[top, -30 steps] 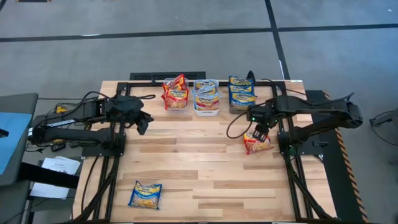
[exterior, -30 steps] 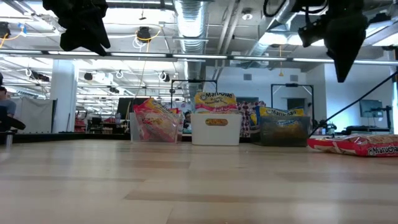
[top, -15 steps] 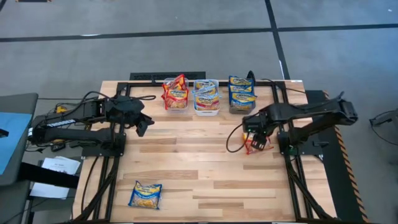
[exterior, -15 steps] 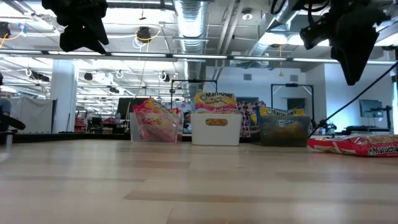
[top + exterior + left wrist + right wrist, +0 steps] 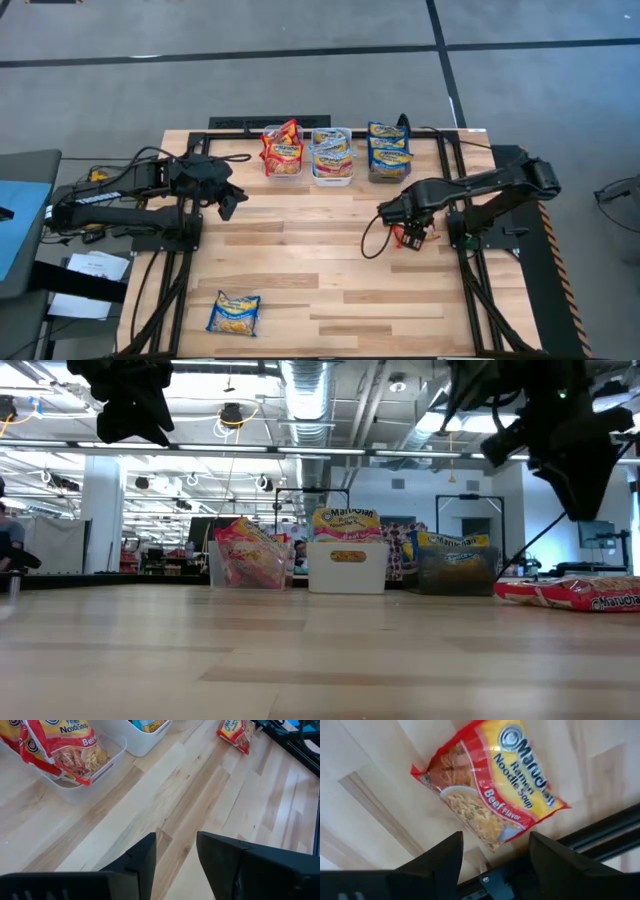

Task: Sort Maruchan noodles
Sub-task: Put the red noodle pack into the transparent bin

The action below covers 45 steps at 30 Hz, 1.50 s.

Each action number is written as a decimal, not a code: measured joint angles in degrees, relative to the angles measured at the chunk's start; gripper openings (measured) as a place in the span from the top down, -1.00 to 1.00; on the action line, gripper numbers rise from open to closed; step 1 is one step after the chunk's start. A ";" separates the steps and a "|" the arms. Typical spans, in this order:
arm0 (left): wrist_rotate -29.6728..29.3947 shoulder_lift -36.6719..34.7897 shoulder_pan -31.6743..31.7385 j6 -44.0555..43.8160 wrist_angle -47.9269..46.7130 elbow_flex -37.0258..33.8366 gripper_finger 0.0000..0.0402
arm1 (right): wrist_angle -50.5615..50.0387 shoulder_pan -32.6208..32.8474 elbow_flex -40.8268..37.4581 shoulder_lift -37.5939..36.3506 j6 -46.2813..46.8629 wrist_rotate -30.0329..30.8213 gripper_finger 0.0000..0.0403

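The red beef packet [image 5: 490, 795] lay flat near the worktop's right edge, ungrasped. The right gripper [image 5: 495, 857] was poised over it, jaws spread wide. A descent and closure were judged next. The left gripper [image 5: 175, 855], part-open and empty, hung near the red bin [image 5: 80, 785].

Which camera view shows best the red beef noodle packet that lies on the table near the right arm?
The right wrist view: the red beef packet fills it, label readable, beyond the open right gripper. The high view mostly hides it under the arm, the low view shows it edge-on, and the left wrist view shows it small and far.
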 joint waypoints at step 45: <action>-0.20 0.02 0.00 -0.53 -0.15 0.00 0.36 | 20.44 -4.23 -14.81 0.95 7.02 -3.78 0.93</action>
